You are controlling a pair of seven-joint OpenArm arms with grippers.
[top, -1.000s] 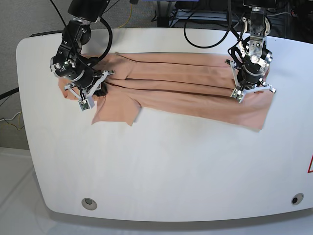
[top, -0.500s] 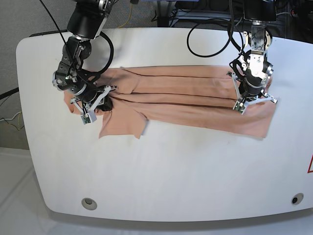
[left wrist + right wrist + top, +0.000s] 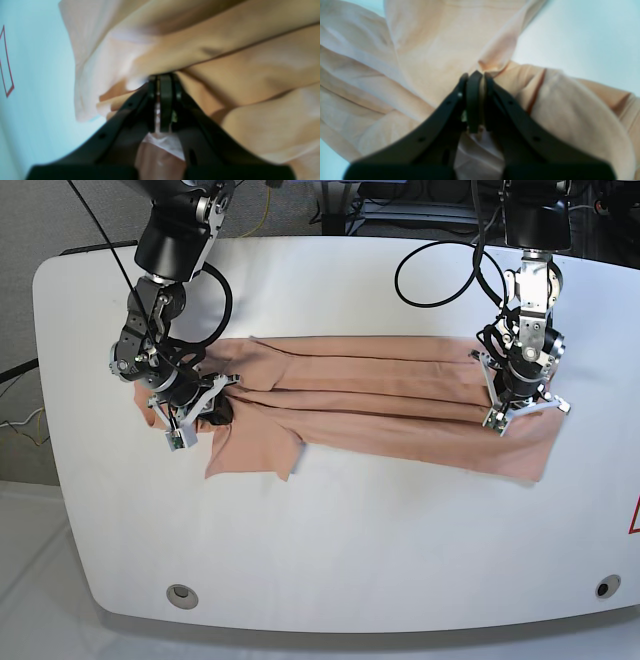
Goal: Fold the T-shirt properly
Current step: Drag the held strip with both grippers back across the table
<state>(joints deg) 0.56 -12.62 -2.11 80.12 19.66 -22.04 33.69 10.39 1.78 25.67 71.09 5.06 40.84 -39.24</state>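
Across the upper half of the white rounded surface (image 3: 330,540) lay the peach short-sleeved cloth T-shirt (image 3: 380,400), stretched sideways into a long band with several lengthwise folds and creases. One sleeve (image 3: 252,450) hung out toward the near edge on the base view's left, flat on the surface. The hem end sat on the base view's right, its corner spread flat.

The right arm's black gripper (image 3: 195,408) was at the sleeve-and-shoulder end, on the base view's left. Its jaws were clenched on a bunched pinch of the T-shirt (image 3: 425,62); the right wrist view showed the fingertips (image 3: 473,85) pressed together with fabric gathered round them, and pale surface past the cloth at upper right.

The left arm's black gripper (image 3: 520,402) was at the hem end, on the base view's right. Its jaws were likewise clenched on a fold of the T-shirt (image 3: 225,57); in the left wrist view the fingertips (image 3: 165,85) met under a ridge of cloth. A red outlined marking (image 3: 7,65) showed on the surface at that view's left edge.

Both wrist views were blurred. Black cables (image 3: 440,265) looped over the far side of the surface, behind the arms. Two small round grommets (image 3: 182,594) sat near the surface's near edge.
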